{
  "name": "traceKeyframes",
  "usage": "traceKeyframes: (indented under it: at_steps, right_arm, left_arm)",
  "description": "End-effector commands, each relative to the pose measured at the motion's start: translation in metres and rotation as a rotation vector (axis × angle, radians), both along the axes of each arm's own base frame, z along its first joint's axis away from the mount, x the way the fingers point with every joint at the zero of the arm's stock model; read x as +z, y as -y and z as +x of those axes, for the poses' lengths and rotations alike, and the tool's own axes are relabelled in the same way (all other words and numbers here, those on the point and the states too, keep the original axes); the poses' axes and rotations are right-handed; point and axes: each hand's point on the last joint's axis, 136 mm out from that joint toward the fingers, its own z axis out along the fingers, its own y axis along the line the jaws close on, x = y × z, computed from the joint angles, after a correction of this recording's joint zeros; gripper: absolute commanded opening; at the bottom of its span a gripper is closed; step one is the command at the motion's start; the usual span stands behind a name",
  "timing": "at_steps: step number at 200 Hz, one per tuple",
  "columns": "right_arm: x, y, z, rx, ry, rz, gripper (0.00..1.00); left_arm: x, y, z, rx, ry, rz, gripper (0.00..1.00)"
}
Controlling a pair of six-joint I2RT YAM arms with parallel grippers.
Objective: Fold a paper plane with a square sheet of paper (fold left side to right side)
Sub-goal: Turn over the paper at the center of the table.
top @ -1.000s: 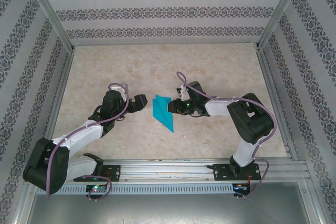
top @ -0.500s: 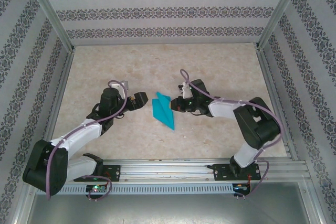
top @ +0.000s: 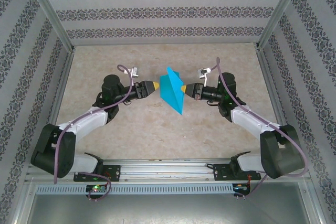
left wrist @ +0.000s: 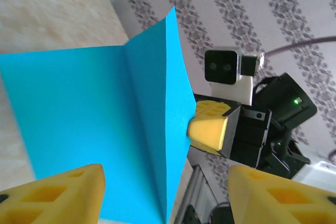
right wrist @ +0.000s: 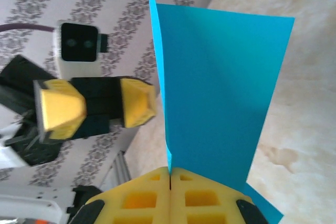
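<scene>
Both arms have stretched out from their bases at 6 o'clock. The square sheet of paper (top: pixel 170 92), low over the tabletop (top: pixel 157 140) a second ago, now hangs lifted between them, just toward 12 o'clock of the tabletop's middle.

At the sheet's 3 o'clock edge sits the right end effector (top: pixel 183 87). Its wrist view shows the yellow fingers (right wrist: pixel 205 198) pressed together with the teal edge pinched in the seam. At the 9 o'clock side hovers the left end effector (top: pixel 153 85), its fingers (left wrist: pixel 58 195) spread wide and, as far as I can tell, not touching the paper.

One crease runs down the sheet, and the two panels stand at an angle to each other. By my judgement the left-to-right fold is started but not flattened, and the left gripper is to take hold of the sheet next. Held by one edge only, it could sag or twist. Beyond it stands the patterned back wall (top: pixel 168 14).
</scene>
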Motion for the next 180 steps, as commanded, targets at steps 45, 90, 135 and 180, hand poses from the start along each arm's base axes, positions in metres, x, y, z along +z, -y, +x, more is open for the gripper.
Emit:
traceKeyframes:
  at_steps: [45, 90, 135, 180]
  right_arm:
    - [0.036, -0.019, -0.018, 0.120, 0.054, 0.103, 0.00]
    - [0.032, -0.029, -0.018, 0.143, 0.035, 0.102, 0.00]
    - [0.031, -0.031, -0.016, 0.144, 0.033, 0.103, 0.00]
    - [0.029, -0.031, -0.016, 0.139, 0.024, 0.102, 0.00]
  left_arm:
    - [0.035, 0.038, -0.012, -0.163, 0.098, -0.109, 0.53]
    - [0.033, 0.039, -0.011, -0.163, 0.097, -0.100, 0.44]
    - [0.028, 0.038, -0.009, -0.141, 0.092, -0.068, 0.33]
    - [0.027, 0.034, -0.008, -0.114, 0.097, -0.041, 0.22]
